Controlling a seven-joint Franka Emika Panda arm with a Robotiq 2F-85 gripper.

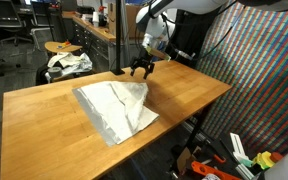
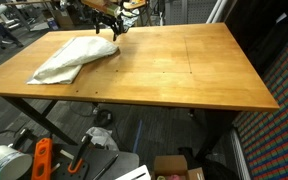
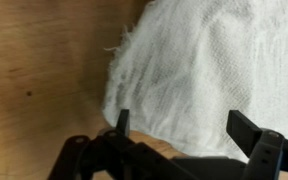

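Your hand [image 2: 110,33] hangs wide open with nothing in it, just over the far corner of the white cloth [image 2: 74,58] at the left end of the tabletop [image 2: 184,70]. I'd come straight down and pinch a raised fold, not flat fabric. The cloth's thin, rumpled, loosely folded and frayed along its edge.

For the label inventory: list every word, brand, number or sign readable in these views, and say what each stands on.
No text can be read in any view.
On the white cloth: plain weave, nothing printed.
On the wooden table: bare wood, only small dark dots.
On the open pincer: black, no marking shows.
On the cardboard box under the table: any print is too small and blurred to read.
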